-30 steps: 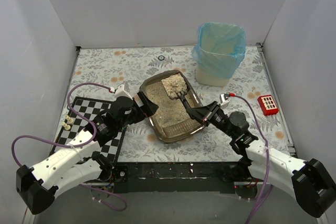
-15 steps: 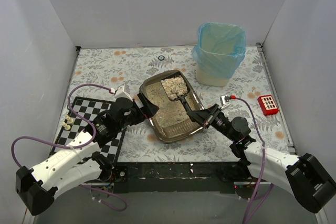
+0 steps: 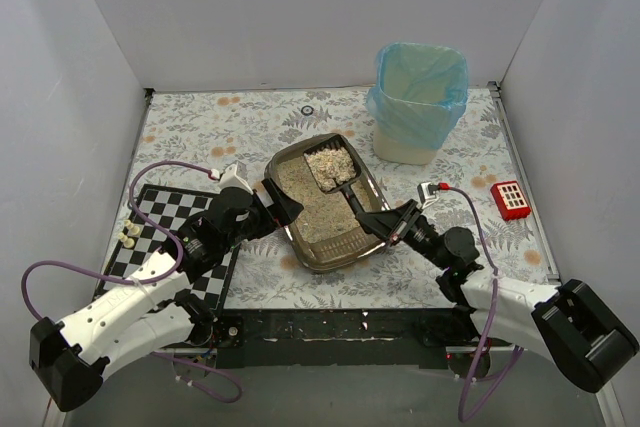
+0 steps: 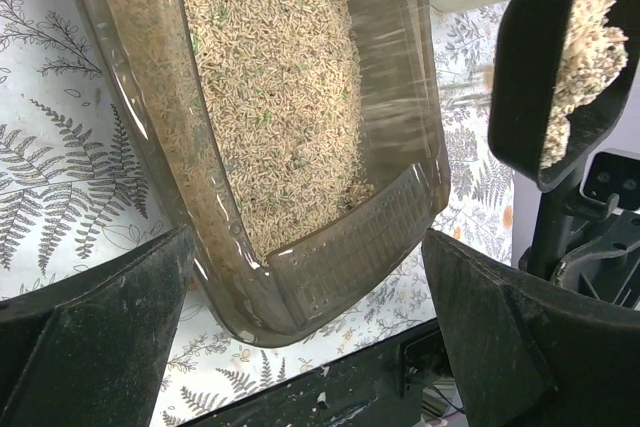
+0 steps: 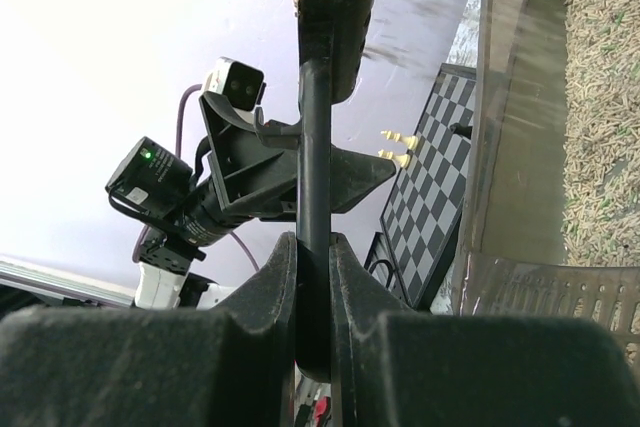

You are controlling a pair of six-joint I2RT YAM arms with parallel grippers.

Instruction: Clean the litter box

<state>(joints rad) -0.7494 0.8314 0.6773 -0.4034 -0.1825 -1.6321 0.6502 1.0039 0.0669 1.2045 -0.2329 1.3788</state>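
The litter box [image 3: 322, 217] sits mid-table [image 3: 250, 125]. The right gripper [image 3: 384, 223] pinches the handle of a black scoop [image 3: 332, 169], loaded above the box's far end. The left gripper [image 3: 278, 203] is spread at the left rim. The next move probably calls for a level carry to the blue-bagged bin [image 3: 420, 97].

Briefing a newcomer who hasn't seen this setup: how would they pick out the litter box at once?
On the floral table, look near the middle, right of the chessboard and nearer the arms than the blue-bagged bin. There lies the litter box. It alone is a shallow, dark translucent tray filled with beige litter, with a black scoop over its far end.
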